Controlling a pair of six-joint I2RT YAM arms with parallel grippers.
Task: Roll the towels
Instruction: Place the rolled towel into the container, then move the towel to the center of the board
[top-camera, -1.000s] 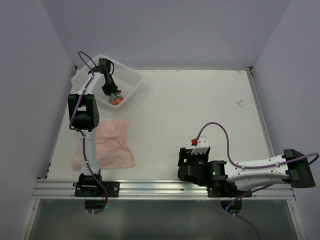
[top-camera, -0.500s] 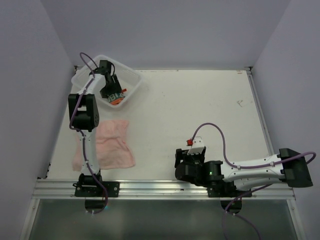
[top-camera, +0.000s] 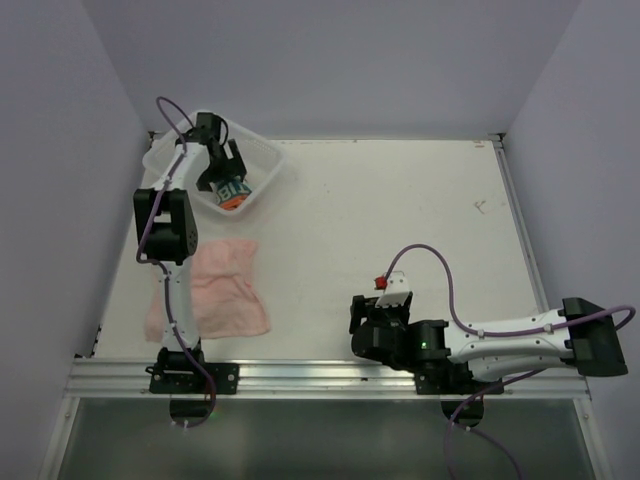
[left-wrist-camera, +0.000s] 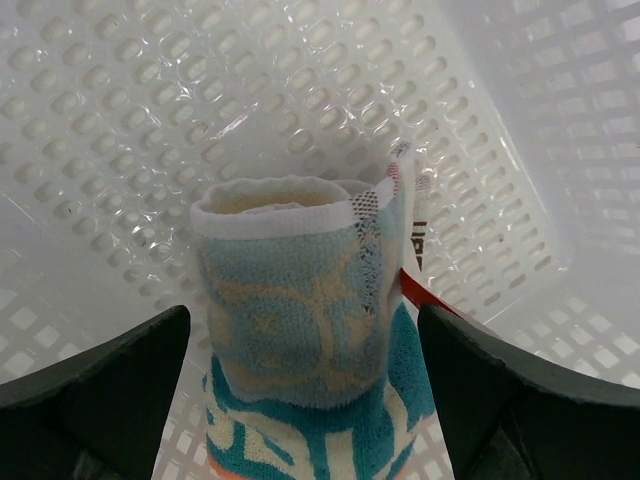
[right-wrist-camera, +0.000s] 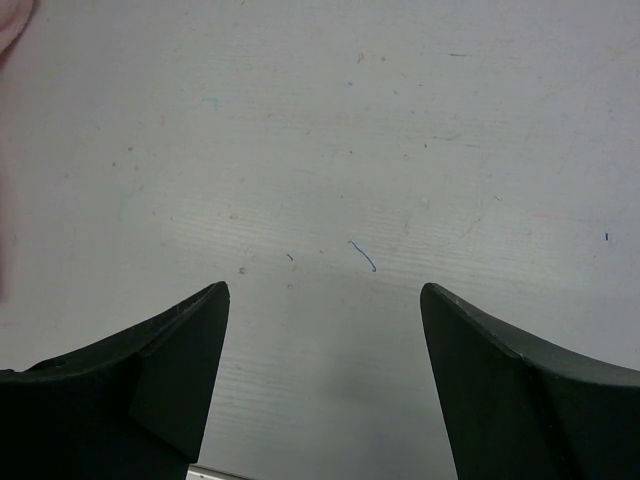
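The white and teal printed towel (left-wrist-camera: 300, 320) is rolled up and stands in the white mesh basket (top-camera: 262, 160); from above the towel (top-camera: 233, 192) shows as a small teal and orange bundle. My left gripper (left-wrist-camera: 303, 312) is open around it, with a gap on both sides between the roll and the black fingers (left-wrist-camera: 120, 380). The pale pink towel (top-camera: 225, 290) lies flat and unrolled on the table by the left arm's base. My right gripper (right-wrist-camera: 325, 290) is open over bare table near the front edge and holds nothing; from above the right gripper (top-camera: 358, 325) is low.
The basket sits at the table's far left corner, close to the left wall. A sliver of the pink towel (right-wrist-camera: 10, 20) shows at the right wrist view's left edge. A metal rail (top-camera: 320, 378) runs along the near table edge.
The left gripper has opened from around the rolled printed towel, leaving it in the basket. The right arm has shifted slightly to the left and stayed open.
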